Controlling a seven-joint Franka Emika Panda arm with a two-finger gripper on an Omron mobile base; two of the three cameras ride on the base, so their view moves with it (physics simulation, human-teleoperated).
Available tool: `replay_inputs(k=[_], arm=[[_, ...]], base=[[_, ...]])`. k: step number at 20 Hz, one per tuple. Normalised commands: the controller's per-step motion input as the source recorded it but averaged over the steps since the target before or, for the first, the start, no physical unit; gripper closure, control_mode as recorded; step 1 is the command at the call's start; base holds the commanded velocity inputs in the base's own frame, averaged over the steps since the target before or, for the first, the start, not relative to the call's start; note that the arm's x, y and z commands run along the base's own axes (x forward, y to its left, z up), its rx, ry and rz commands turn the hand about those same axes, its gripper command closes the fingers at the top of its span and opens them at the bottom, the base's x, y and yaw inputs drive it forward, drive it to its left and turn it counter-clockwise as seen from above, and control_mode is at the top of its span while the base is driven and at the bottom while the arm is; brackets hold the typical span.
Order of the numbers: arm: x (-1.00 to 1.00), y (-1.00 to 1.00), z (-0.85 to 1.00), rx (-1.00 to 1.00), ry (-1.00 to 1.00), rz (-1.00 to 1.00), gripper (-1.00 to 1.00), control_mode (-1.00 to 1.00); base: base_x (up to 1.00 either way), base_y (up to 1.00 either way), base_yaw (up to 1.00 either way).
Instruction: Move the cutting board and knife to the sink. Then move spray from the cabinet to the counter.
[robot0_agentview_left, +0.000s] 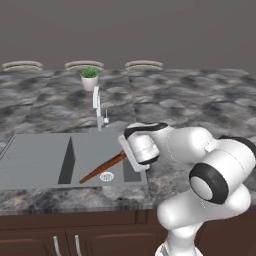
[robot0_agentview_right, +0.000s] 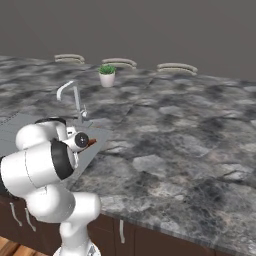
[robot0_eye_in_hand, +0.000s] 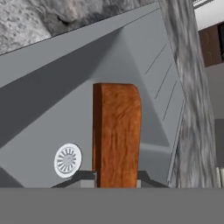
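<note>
- Left base view: slim brown wooden cutting board, seen edge-on (robot0_agentview_left: 102, 168), slants over the rectangular grey steel sink (robot0_agentview_left: 40, 160), near the round drain; its free end points down-left toward the basin floor, its upper end runs up-right into the white hand.
- Claw (robot0_eye_in_hand: 116, 177): clenched on the cutting board. Hand view shows the brown board edge rising straight up from between the two dark tips, so the long axis lines up with the claw's own axis.
- Key relation: cutting board sits directly ahead of the claw and over the right basin, drain just left of it in hand view. Looks like release or a short lowering is all that's left for the cutting board; judgement only.
- Can't tell whether the free end already touches the basin floor.
- Checker cutting board: held edge-on in the claw, over the sink.
- Tall curved chrome faucet (robot0_agentview_left: 98, 107) stands behind the sink on the grey marbled stone surface (robot0_agentview_left: 190, 100); small white pot with a green plant (robot0_agentview_left: 89, 78) further back beyond the faucet.
- No brands, labels or readable writing anywhere.
</note>
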Motion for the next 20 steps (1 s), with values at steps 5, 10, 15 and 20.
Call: replay_inputs(k=[5,10,15,20], arm=[[0.26,0.11,-0.53,0.0,0.0,0.0,1.0,-1.0],[0.06,0.04,-0.64,0.02,-0.04,0.0,1.0,-1.0],[0.29,0.15,-0.33,0.01,0.02,0.0,1.0,-1.0],[0.69,0.41,-0.49,0.0,0.11,0.0,1.0,-1.0]], base=[[0.0,0.0,0.0],[0.0,0.0,0.0],[0.0,0.0,0.0],[0.0,0.0,0.0]])
